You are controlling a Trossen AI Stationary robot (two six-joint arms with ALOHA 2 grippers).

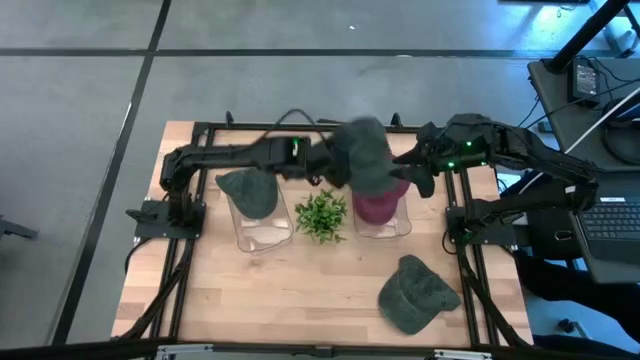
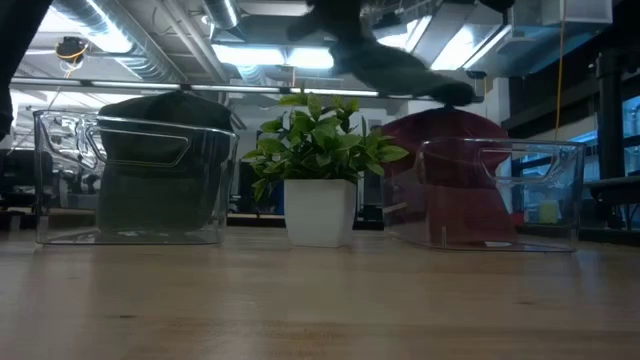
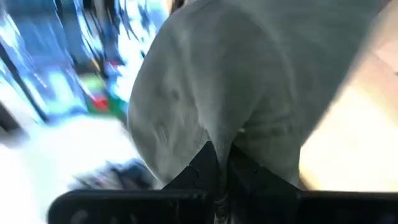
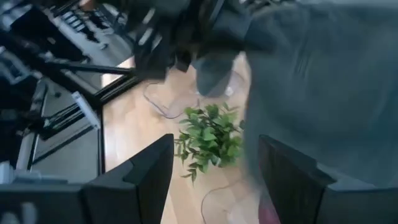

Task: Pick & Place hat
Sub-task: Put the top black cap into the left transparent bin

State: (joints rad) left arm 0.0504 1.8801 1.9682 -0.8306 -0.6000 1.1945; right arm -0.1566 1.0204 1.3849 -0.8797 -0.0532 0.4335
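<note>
My left gripper point(image 1: 332, 163) reaches in from the table's left and is shut on a grey hat point(image 1: 364, 152), held in the air over the right clear bin point(image 1: 404, 226). That bin holds a red hat point(image 1: 378, 207). In the low view the grey hat point(image 2: 392, 62) hangs above the red hat point(image 2: 462, 170). My right gripper point(image 4: 214, 180) is open, just right of the grey hat point(image 4: 323, 81). A dark hat point(image 1: 250, 190) sits in the left clear bin point(image 1: 262, 236). Another grey hat point(image 1: 415, 293) lies on the table near the right front. My left gripper pinches a fold of the grey hat's cloth point(image 3: 214, 140) between its two shut fingers point(image 3: 208, 165). The fingers come slanting down from the table's left. The hat is lifted clear of the table and bins, its crown bulging away from the fingers.
A small green plant in a white pot point(image 1: 322, 215) stands between the two bins, close under the held hat. Black frame rails point(image 1: 180, 270) run along the table's left and right sides. Bare wood point(image 1: 300, 300) lies toward the near edge.
</note>
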